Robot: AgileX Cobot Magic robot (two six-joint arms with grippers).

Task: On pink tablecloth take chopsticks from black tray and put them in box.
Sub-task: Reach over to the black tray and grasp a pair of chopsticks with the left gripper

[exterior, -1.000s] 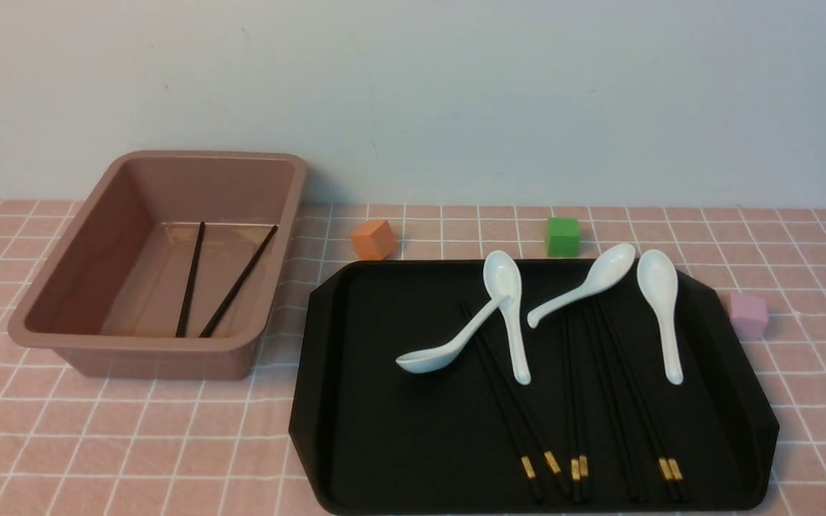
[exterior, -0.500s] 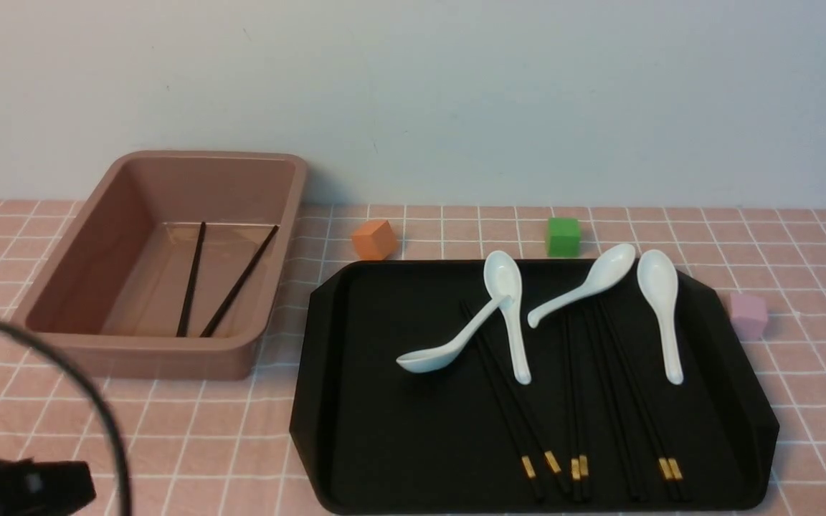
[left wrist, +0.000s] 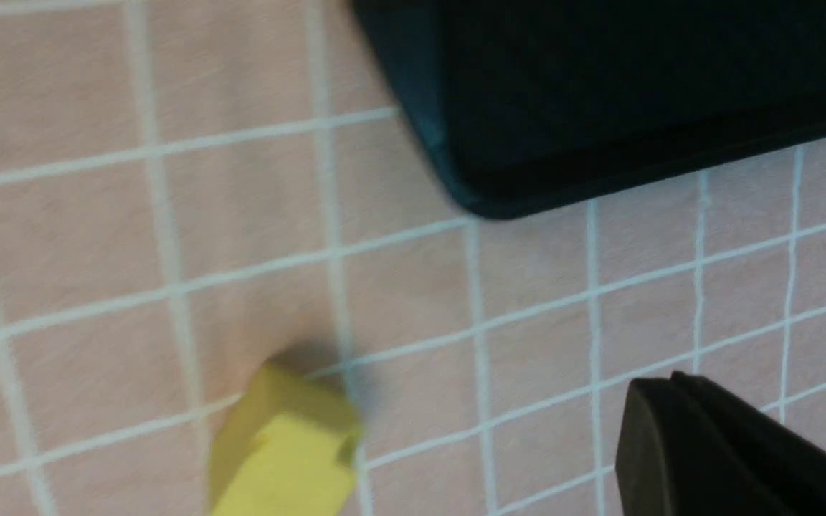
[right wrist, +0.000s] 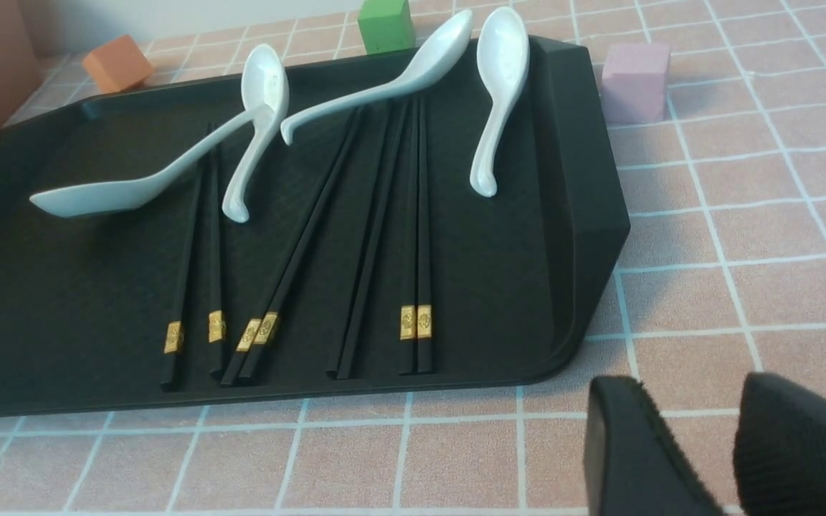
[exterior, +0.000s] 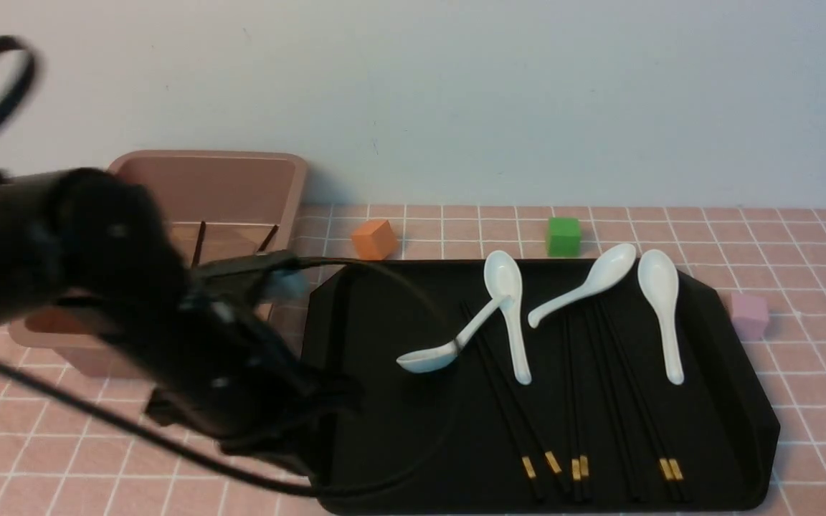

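Several black chopsticks [exterior: 571, 401] with gold bands lie on the black tray [exterior: 384, 444], partly under white spoons. Two more chopsticks [exterior: 200, 244] lean inside the pink-brown box [exterior: 241, 172] at the back left. My left arm [exterior: 133, 301], blurred, fills the foreground and hides the box's front and the tray's left edge. In the left wrist view, my left gripper [left wrist: 660, 383] is shut and empty above the pink tablecloth [left wrist: 241, 215], beside a tray corner [left wrist: 470, 186]. Off the tray's [right wrist: 578, 215] near right corner, my right gripper [right wrist: 689, 393] stands open and empty; the chopsticks [right wrist: 413, 215] lie ahead of it.
Several white spoons [exterior: 660, 308] lie across the tray's far half. An orange cube [exterior: 373, 239] and a green cube [exterior: 563, 236] sit behind the tray, and a pink cube [exterior: 748, 314] sits to its right. A yellow cube [left wrist: 284, 444] rests on the cloth near my left gripper.
My left arm has swung up from the lower left corner into the foreground and now covers much of the box and the tray's left edge. Chopsticks and spoons have not moved.
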